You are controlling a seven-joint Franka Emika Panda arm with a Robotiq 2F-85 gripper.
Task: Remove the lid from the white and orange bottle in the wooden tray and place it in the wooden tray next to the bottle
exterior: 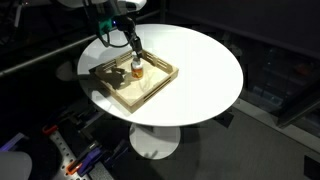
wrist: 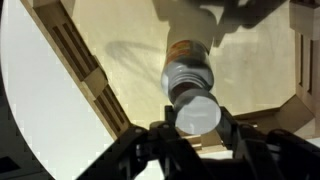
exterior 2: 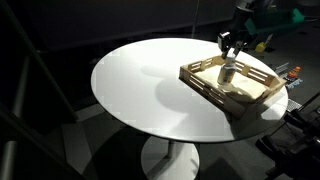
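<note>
The wooden tray (exterior: 158,84) (exterior 2: 214,92) lies on a round white table. The small white and orange bottle (exterior: 136,70) (exterior 2: 229,73) stands upright in it. In the wrist view the bottle (wrist: 187,62) shows its orange body and grey-white neck. The round white lid (wrist: 197,113) sits between the two black fingers of my gripper (wrist: 197,118), at or just above the bottle's top. The fingers press on both sides of the lid. In both exterior views the gripper (exterior: 134,58) (exterior 2: 229,55) hangs straight over the bottle.
The white table (exterior: 205,55) (exterior 2: 140,80) stands on a pedestal with dark floor around. The tray's slatted rim (wrist: 85,70) runs close by the bottle. Bare tray floor (wrist: 255,60) lies beside the bottle. Clutter with cables sits on the floor (exterior: 75,160).
</note>
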